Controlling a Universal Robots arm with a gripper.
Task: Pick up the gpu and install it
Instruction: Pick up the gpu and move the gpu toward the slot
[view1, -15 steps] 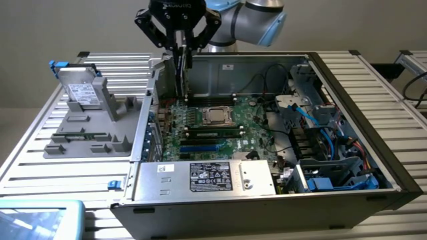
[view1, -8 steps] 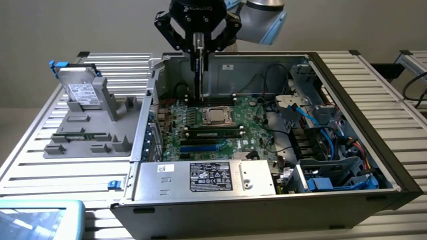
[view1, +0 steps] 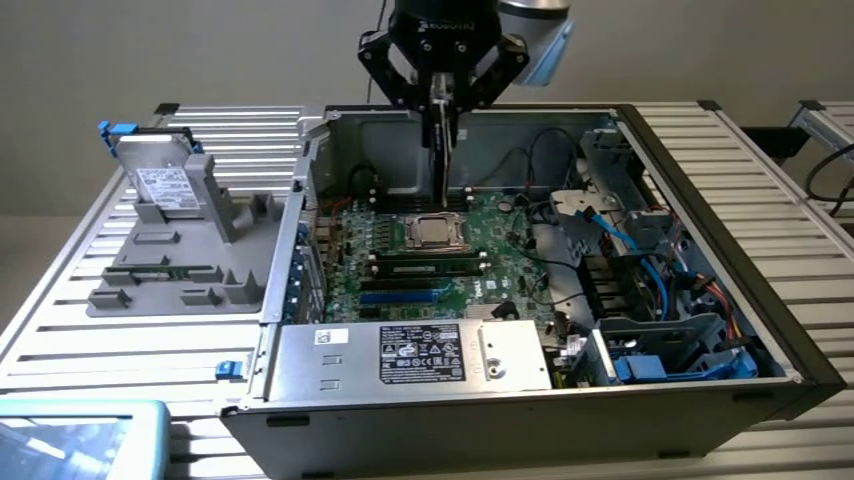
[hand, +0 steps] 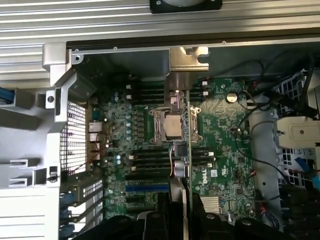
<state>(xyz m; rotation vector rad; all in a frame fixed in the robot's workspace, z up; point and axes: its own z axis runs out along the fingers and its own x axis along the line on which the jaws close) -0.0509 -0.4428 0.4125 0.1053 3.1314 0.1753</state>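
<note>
Clearly the gripper (view1: 445, 100) is clamped on the gpu (view1: 445, 165) by its upper edge. The card hangs upright over the motherboard (view1: 400, 260), probably so its contacts face downward.

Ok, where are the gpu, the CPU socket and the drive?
gpu (view1: 445, 165), exterior view, on its dark edge.
CPU socket (view1: 437, 232), exterior view, on its metal lid.
drive (view1: 166, 187), exterior view, on its white label.
</note>
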